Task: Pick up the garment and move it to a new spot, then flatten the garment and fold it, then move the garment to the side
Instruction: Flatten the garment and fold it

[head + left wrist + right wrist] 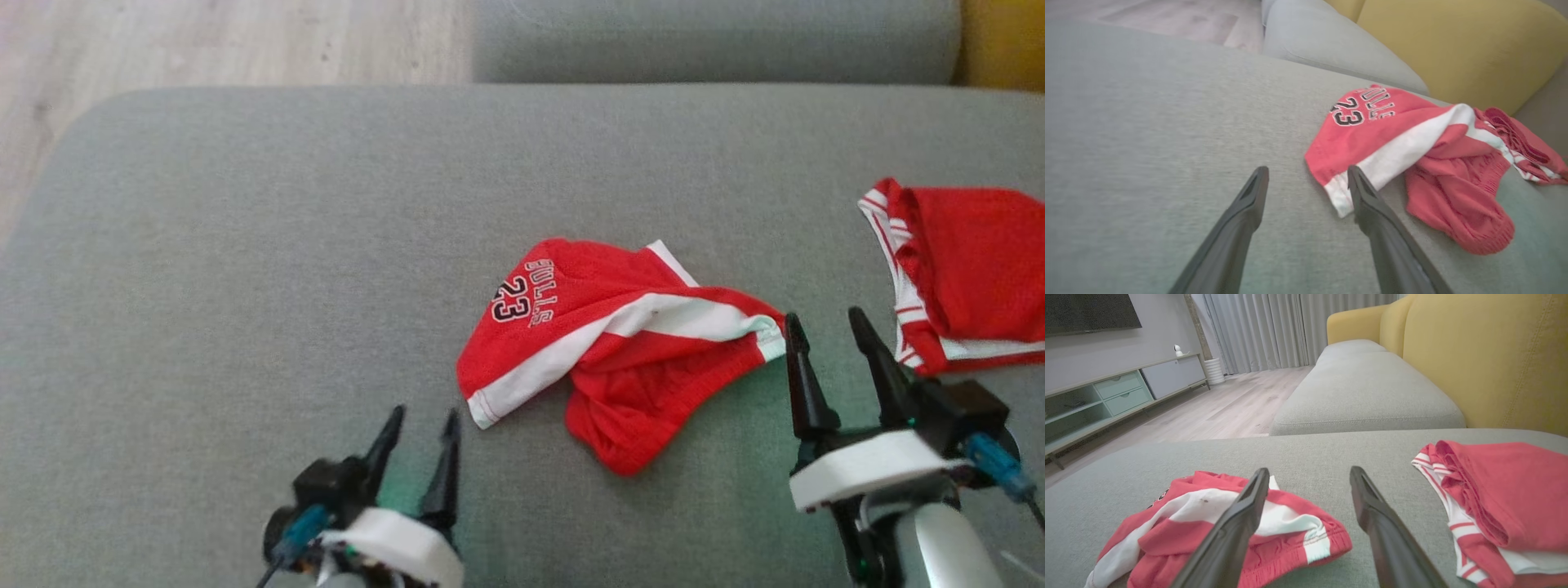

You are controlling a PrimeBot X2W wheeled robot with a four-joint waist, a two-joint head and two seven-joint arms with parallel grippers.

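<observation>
Shorts [620, 351] lie crumpled on the cushion [245, 245], near its front edge; we have left gripper [424, 412] and right gripper [824, 317] spread wide, empty, flanking them. Flattening, folding, setting aside all look undone; a second garment [971, 261] sits folded at the right edge.

Red knit-cloth garment [620, 351] lies on matt, coarse-woven grey cushion [245, 286].

The left claw [424, 411] and right claw [823, 314] have tapered black fingers [804, 384], white collars [865, 469] and blue connectors [992, 461].
</observation>
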